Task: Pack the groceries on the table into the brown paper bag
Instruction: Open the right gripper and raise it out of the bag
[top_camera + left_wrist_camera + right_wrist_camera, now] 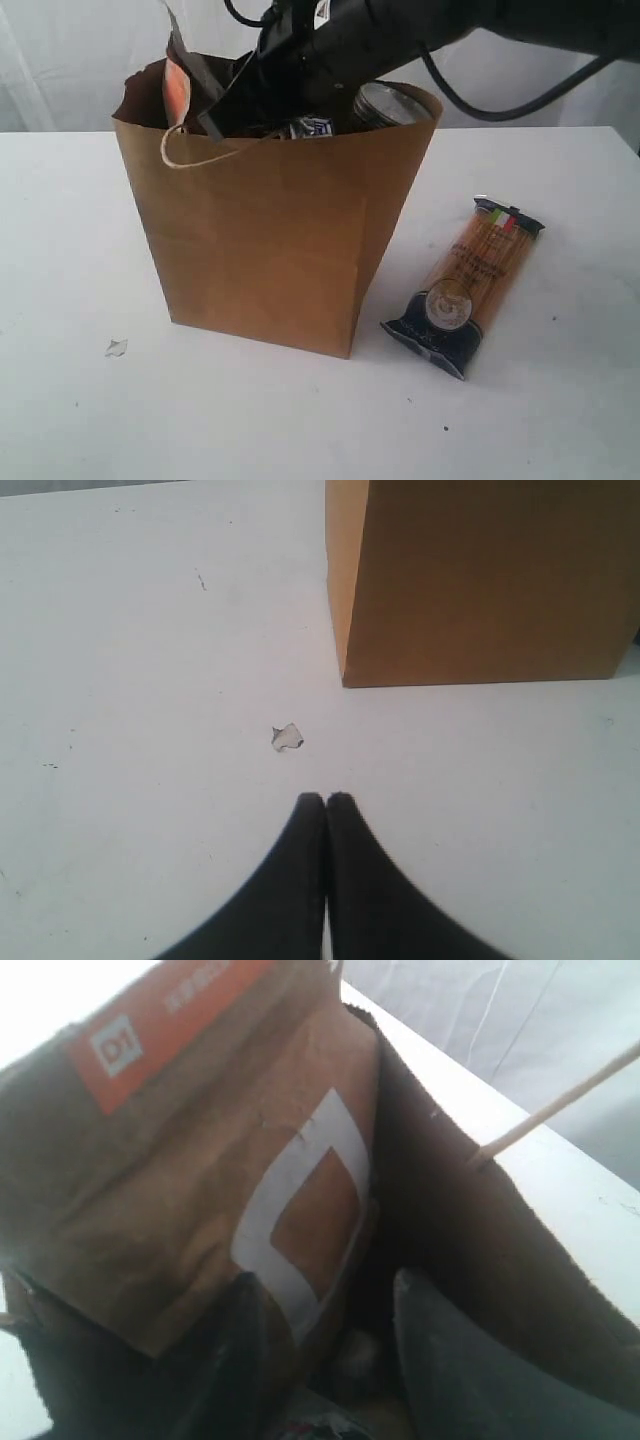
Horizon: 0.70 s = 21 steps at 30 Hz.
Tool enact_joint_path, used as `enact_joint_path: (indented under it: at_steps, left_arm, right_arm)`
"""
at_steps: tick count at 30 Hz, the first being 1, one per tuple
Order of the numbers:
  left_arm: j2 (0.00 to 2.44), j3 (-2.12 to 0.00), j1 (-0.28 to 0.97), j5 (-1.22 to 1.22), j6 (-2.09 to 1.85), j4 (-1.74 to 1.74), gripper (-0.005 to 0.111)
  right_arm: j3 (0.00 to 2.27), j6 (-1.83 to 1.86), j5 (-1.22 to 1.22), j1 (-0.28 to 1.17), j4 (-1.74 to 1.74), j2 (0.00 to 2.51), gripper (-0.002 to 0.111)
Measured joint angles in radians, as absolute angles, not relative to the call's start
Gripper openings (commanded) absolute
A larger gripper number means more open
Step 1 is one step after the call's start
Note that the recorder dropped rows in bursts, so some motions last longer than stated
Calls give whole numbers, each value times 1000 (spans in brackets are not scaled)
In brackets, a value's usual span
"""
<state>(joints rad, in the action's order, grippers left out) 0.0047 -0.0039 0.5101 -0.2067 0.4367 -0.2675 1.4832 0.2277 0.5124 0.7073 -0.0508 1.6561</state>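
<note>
The brown paper bag (260,240) stands upright in the middle of the white table (60,250). My right gripper (225,105) reaches down into its mouth. In the right wrist view that gripper (325,1295) is open, and the brown orange-labelled pouch (180,1160) leans against one finger (235,1360), upright along the bag's wall (470,1230). The pouch's top (176,85) sticks out of the bag, and a jar's lid (385,105) and a blue-white carton (312,127) show at the rim. The spaghetti packet (468,285) lies on the table right of the bag. My left gripper (326,798) is shut and empty, low over the table near the bag (480,580).
A small torn scrap of paper (117,347) lies on the table left of the bag, just ahead of my left gripper's tips (287,737). The bag's cord handle (200,158) hangs over its front. A white curtain closes the back.
</note>
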Motion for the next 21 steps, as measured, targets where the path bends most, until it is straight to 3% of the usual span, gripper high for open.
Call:
enact_joint_path:
  at_steps: [21]
  left_arm:
    - [5,-4,510,-207,437,-268,1]
  right_arm:
    - [1515,183,657,707,-51,1566,51]
